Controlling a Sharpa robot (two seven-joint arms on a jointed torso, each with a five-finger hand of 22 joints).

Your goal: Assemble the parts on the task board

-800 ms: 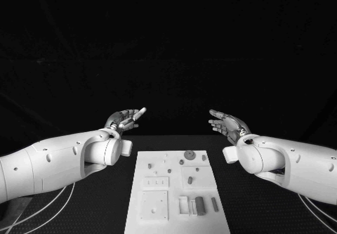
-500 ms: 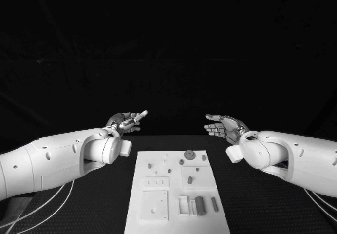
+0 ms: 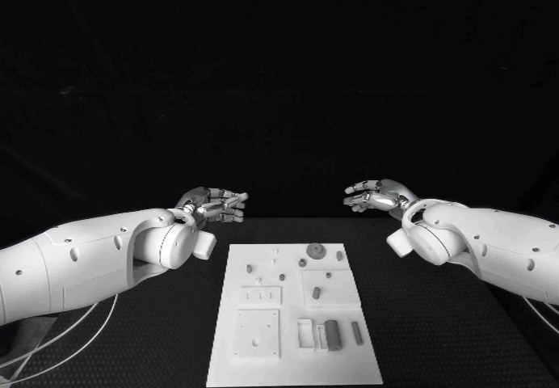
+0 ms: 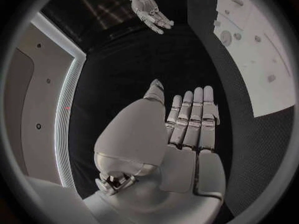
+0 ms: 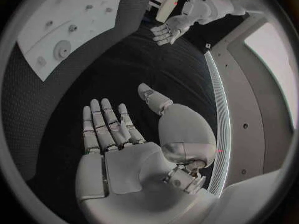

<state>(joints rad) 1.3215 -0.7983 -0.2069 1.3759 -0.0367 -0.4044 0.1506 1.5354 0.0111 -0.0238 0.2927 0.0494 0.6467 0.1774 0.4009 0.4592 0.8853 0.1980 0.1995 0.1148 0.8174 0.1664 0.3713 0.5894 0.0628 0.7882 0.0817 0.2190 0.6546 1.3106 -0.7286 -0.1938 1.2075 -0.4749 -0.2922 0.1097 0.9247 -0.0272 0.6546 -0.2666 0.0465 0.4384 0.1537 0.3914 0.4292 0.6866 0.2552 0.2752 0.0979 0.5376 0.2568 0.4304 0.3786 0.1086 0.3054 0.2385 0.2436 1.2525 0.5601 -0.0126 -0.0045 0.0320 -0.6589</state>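
The board (image 3: 294, 315), a flat white rectangular plate with shallow square recesses and small holes, lies in the middle of the matte black table (image 3: 443, 323), and small grey parts (image 3: 332, 335), a round disc, short pegs and upright bars, sit on it mostly along its far and near-right areas. Bare table runs along both long edges of the board. Beyond its far end, well apart from it and from each other, the left hand (image 3: 216, 204) and right hand (image 3: 375, 196) hover palms facing, fingers spread, holding nothing.
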